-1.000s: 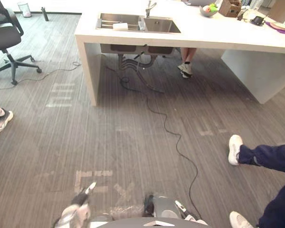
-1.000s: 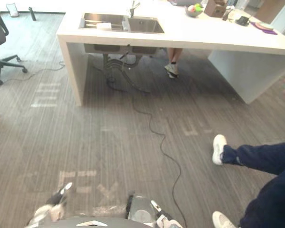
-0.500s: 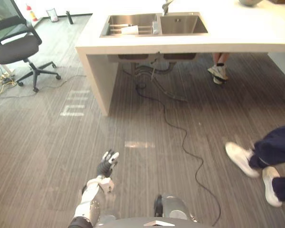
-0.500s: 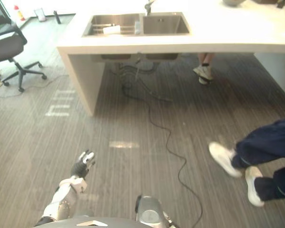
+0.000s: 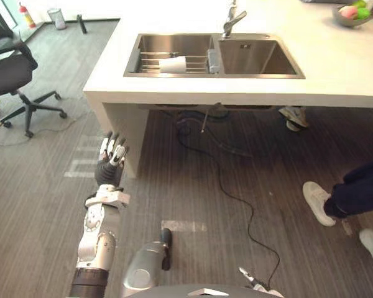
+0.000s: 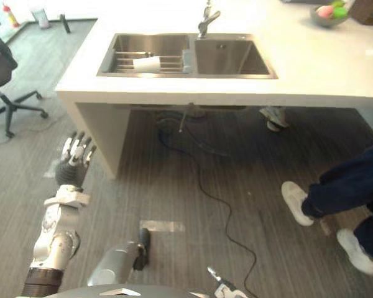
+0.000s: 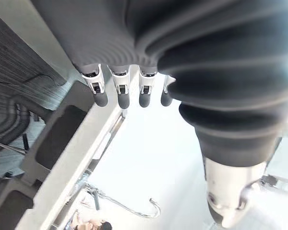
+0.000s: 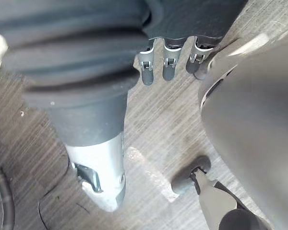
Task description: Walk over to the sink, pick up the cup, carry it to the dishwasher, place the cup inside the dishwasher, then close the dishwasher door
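L hand (image 5: 110,164) is up in front on a stretched arm, fingers straight & a bit spread. R hand (image 8: 165,64) hangs low, fingers relaxed, nearly straight.

The room is bright. The white counter (image 5: 336,68) glares, most of all near 1 o'clock, where it looks almost washed out. A dark shadow lies under it on the floor (image 5: 267,161). The sink (image 5: 255,59) is dimmer inside. In the left wrist view, white light glows past the left robot hand (image 7: 122,96).

We noted left hand (image 5: 109,169): silver fingers, dark tips | right hand (image 8: 168,64): dark ribbed cover | silver-grey forearm (image 5: 97,231) behind left hand
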